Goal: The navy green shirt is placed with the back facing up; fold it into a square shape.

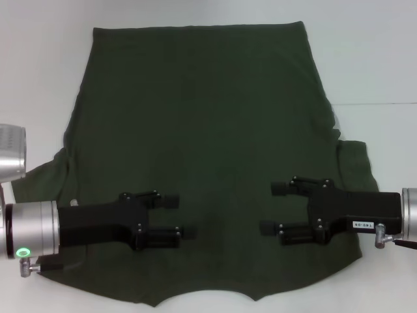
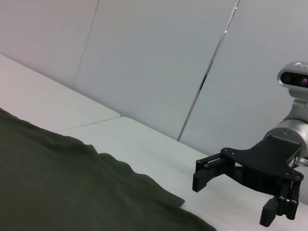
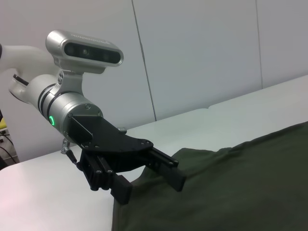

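Note:
The navy green shirt (image 1: 195, 111) lies spread flat on the white table, its neckline at the near edge and its straight hem at the far side. My left gripper (image 1: 180, 217) is open over the shirt's near left part, fingers pointing inward. My right gripper (image 1: 269, 208) is open over the near right part, facing it. Nothing is between either pair of fingers. The left wrist view shows the shirt (image 2: 57, 183) and the right gripper (image 2: 234, 199) beyond its edge. In the right wrist view the left gripper (image 3: 149, 187) stands at the shirt's (image 3: 240, 183) edge.
The white table (image 1: 378, 59) shows bare surface around the shirt, with a seam line (image 1: 378, 103) at the right. A pale panelled wall (image 2: 154, 57) stands behind the table in both wrist views.

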Motion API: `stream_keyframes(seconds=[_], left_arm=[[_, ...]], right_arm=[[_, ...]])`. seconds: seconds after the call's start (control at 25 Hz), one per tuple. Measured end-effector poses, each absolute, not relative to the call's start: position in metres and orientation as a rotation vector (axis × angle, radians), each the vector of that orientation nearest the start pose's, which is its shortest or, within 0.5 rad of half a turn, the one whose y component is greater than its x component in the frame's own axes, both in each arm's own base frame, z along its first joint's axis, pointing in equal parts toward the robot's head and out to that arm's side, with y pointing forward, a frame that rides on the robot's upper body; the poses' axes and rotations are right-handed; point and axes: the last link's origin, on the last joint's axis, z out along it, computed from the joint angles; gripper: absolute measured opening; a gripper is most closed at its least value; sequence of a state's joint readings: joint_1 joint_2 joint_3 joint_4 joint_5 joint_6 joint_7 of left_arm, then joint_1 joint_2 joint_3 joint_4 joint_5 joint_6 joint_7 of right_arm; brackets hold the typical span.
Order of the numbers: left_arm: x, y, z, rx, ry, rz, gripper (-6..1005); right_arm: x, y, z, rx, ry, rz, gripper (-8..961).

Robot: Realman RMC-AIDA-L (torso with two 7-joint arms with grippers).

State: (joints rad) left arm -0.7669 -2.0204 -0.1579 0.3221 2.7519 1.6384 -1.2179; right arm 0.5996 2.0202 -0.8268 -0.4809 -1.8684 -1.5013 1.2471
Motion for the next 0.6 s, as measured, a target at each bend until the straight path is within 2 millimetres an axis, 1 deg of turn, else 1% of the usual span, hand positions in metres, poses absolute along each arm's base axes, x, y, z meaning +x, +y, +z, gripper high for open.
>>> stream_keyframes(seconds=[0.6], left_arm=[[-0.2543,0.3346,-0.0211,-2.794,-0.74,-0.819,885]], right_arm=[[0.2498,0.341,-0.017,-2.804,0.486,0.711,944]])
